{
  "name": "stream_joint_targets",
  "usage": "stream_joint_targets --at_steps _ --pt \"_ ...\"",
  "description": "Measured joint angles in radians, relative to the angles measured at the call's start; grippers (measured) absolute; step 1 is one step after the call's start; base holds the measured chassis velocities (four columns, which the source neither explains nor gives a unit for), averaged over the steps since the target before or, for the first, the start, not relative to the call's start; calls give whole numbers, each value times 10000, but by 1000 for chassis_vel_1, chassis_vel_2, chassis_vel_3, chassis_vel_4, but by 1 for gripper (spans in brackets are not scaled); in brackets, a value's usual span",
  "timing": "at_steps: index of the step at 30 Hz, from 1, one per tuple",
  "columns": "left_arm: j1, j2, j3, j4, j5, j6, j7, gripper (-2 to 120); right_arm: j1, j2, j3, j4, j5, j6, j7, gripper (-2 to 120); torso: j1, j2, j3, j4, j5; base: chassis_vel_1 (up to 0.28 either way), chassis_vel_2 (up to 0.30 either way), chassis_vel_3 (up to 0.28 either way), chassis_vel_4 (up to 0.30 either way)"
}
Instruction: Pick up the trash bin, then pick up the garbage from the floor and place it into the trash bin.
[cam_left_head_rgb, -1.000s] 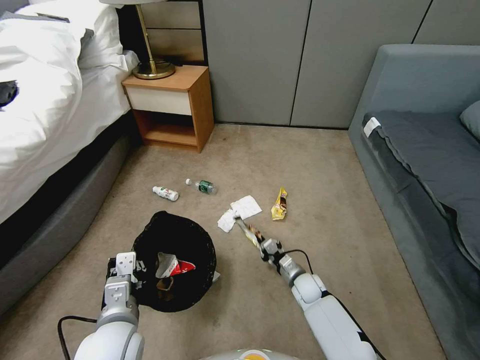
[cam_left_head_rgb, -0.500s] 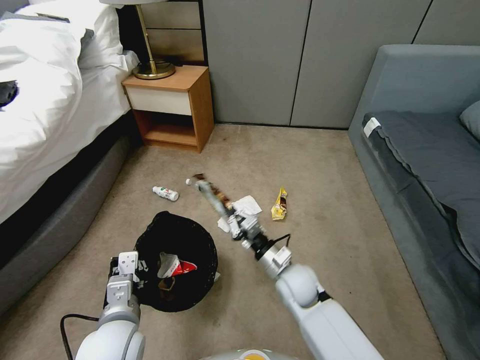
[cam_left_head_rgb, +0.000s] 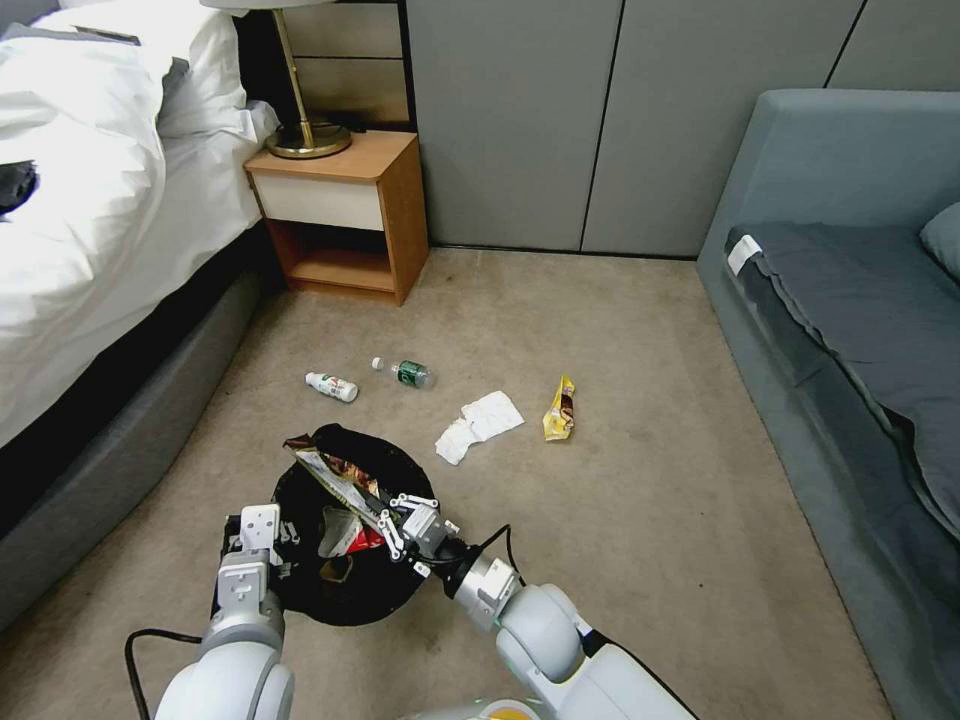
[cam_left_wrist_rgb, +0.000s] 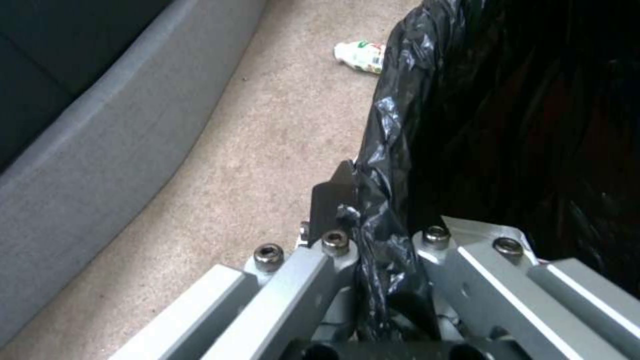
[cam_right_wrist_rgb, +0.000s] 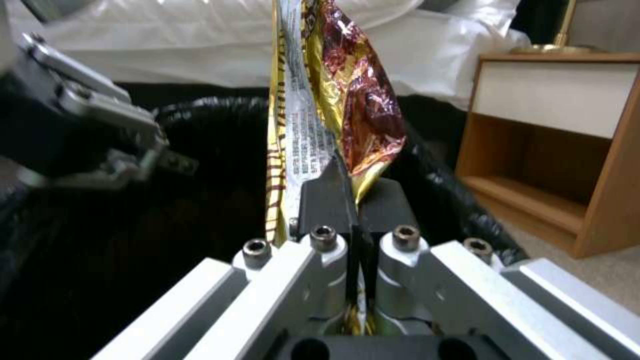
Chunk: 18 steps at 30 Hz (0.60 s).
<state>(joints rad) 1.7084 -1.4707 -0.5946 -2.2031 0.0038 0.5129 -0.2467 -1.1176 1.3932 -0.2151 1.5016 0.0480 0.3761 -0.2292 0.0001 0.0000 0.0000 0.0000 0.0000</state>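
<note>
Black liner, head view: the trash bin (cam_left_head_rgb: 350, 545) is held above the carpet (cam_left_head_rgb: 620, 520), the left gripper (cam_left_head_rgb: 255, 555) at its near-left rim.
Wrapper, head view: the right gripper (cam_left_head_rgb: 385, 525) holds a gold snack wrapper (cam_left_head_rgb: 335, 480) over the bin's mouth.
Floor litter: two bottles (cam_left_head_rgb: 332, 385), white paper (cam_left_head_rgb: 480, 425), yellow wrapper (cam_left_head_rgb: 560, 408) beyond the bin.
Left wrist view: fingers (cam_left_wrist_rgb: 330, 200) clamped on the bag-covered rim.
Right wrist view: pads (cam_right_wrist_rgb: 327, 197) pinched together on the wrapper.

Trash bin (cam_left_head_rgb: 350, 540) held above the carpet (cam_left_head_rgb: 620, 520) at near left, bed (cam_left_head_rgb: 90, 200) left of it, sofa (cam_left_head_rgb: 860, 300) at far right. Two bottles (cam_left_head_rgb: 331, 386) (cam_left_head_rgb: 405, 373) lie beyond the bin; crumpled paper (cam_left_head_rgb: 478, 424) and a snack wrapper (cam_left_head_rgb: 559, 409) lie to their right. Nightstand (cam_left_head_rgb: 340, 215) stands against the back wall beside the bed, lamp base (cam_left_head_rgb: 305, 140) on it.
</note>
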Motion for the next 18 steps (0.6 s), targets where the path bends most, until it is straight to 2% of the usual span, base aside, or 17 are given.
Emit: stream_joint_targets --at_steps 9,11,13,16,17,18 --pt "-31 -40 54 9 40 -3 0 1 -37 19 13 -256 -133 -128 13 3 -1 0 0 -1 0 0 0 0 0" --pt "-18 -40 51 -28 40 -4 0 1 -39 39 24 -287 -159 -142 17 15 -1 0 0 -1 1 0 0 0 0" --pt "-10 -42 49 -41 40 -4 0 1 -39 49 29 -290 -171 -145 17 18 0 0 0 0 0 0 0 0 0" --pt "5 -51 44 -81 40 -4 0 1 -82 52 56 -290 -212 -150 17 33 -1 0 0 0 1 0 0 0 0" --pt "5 -51 44 -81 40 -4 0 1 -82 52 56 -290 -212 -150 17 33 -1 0 0 0 1 0 0 0 0" --pt "2 -51 42 -87 40 -4 0 1 -104 48 67 -289 -223 -151 17 38 0 0 0 0 1 0 0 0 0"
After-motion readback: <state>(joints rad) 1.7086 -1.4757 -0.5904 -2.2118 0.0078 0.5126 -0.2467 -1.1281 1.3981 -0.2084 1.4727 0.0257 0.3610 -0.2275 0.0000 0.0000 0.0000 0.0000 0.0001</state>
